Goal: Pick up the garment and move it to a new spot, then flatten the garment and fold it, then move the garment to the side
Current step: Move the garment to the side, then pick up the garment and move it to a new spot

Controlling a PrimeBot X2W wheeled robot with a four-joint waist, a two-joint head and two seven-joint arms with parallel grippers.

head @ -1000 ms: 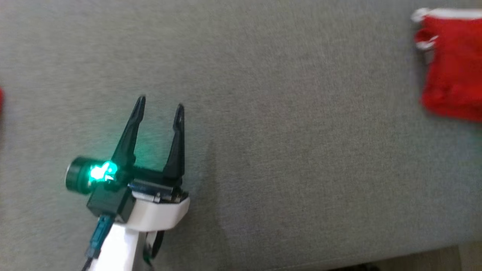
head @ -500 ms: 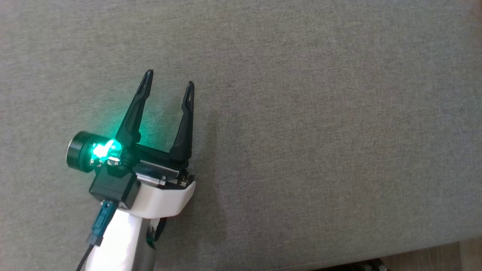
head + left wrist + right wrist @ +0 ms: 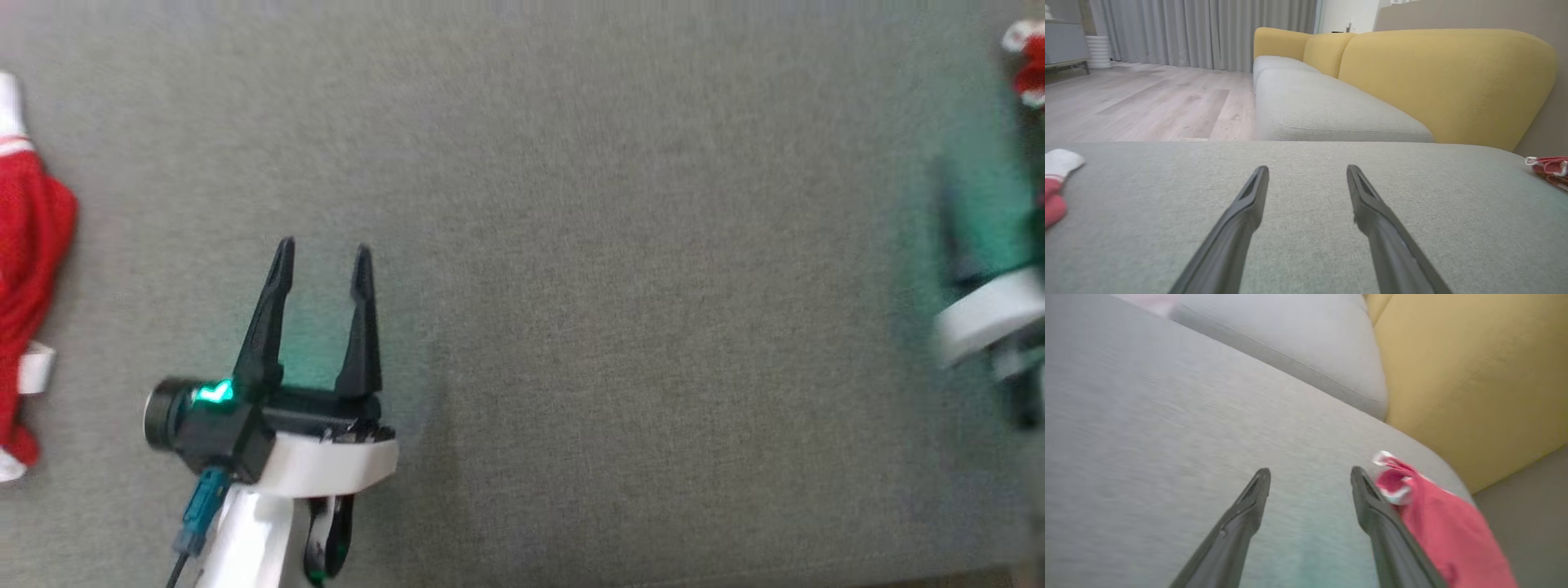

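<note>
Left gripper [image 3: 322,245] spread wide over the grey cushion [image 3: 612,286], red-and-white garment [image 3: 28,237] well off left. Right gripper [image 3: 1310,471] wide too, second red garment [image 3: 1437,526] just beside its finger.

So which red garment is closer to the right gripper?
The right garment, lying just beside the right gripper; the left garment sits at the far left edge.

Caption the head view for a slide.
Open left gripper over grey cushion, red garment at the view's left edge.
</note>
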